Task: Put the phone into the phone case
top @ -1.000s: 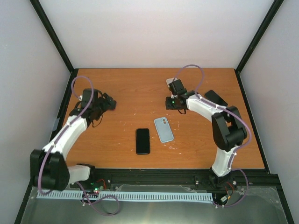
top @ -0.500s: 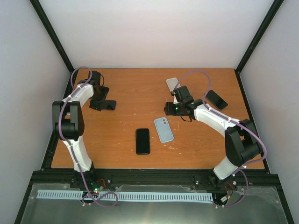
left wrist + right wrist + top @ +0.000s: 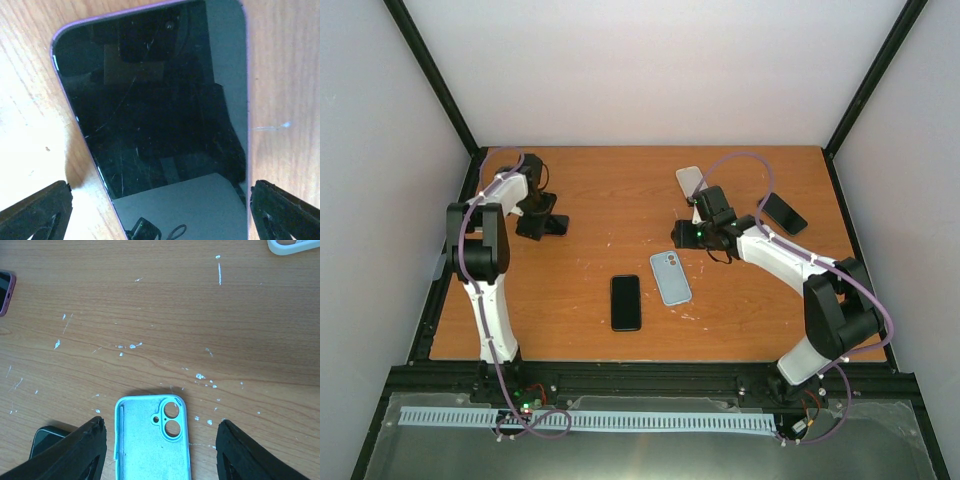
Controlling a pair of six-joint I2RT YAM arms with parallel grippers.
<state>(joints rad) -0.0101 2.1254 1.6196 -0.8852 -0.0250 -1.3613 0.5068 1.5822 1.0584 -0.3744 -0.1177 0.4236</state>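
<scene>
- White walls [image 3: 660, 70] with black frame posts [image 3: 432, 75] enclose an orange-brown wooden table [image 3: 610, 190]; its top is flecked with small white marks near the middle.
- Black phone [image 3: 626, 302]: flat, screen up, near the table's centre, long side running near-to-far.
- Light blue case [image 3: 671, 277]: just right of the black phone, not touching it, and slightly tilted. The open side faces up and the camera cutout is at the far end.
- Purple-edged phone [image 3: 155, 100]: flat on the table at far left, dark screen up with fine scratches. It is well apart from the case.
- Left gripper [image 3: 160, 212]: hangs directly over the purple-edged phone. The jaws are spread wide, one finger outside each long edge, and the left wrist view shows bare wood between the fingers and the phone. Nothing is held.
- Right gripper [image 3: 162, 452]: hangs over the far end of the light blue case. The jaws are part open, narrower than the case. No contact is visible and it holds nothing.
- White case [image 3: 688, 180]: far side of the table, beyond the right gripper.
- Second dark phone [image 3: 782, 212]: far right, angled and lying flat.
- Both arms reach out from the near edge, the left one folded steeply upward.
</scene>
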